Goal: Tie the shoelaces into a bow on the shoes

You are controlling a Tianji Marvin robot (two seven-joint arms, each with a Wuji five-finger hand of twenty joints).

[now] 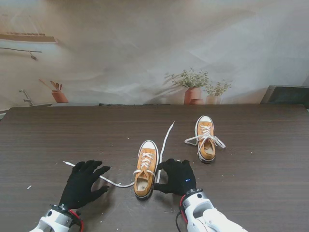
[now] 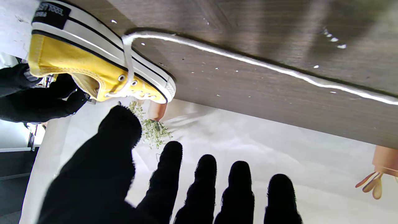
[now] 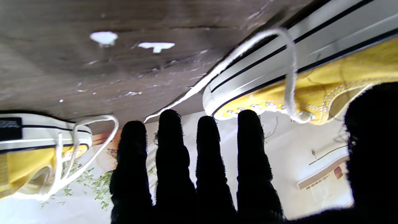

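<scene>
One black heel patch [image 2: 51, 14] on near shoe [image 1: 146, 168], lettering unreadable.

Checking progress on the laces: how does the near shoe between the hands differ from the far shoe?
The near shoe has loose laces trailing out across the table on both sides; the far shoe's laces are gathered in loops over its tongue. The near shoe lies between both hands; the far shoe sits farther from me, to the right. Both are yellow with white laces.

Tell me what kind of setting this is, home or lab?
Probably a staged test bench: a dark wood table before a wrinkled printed kitchen backdrop with flat plants, and two yellow sneakers laid out, the near one's laces loose.
</scene>
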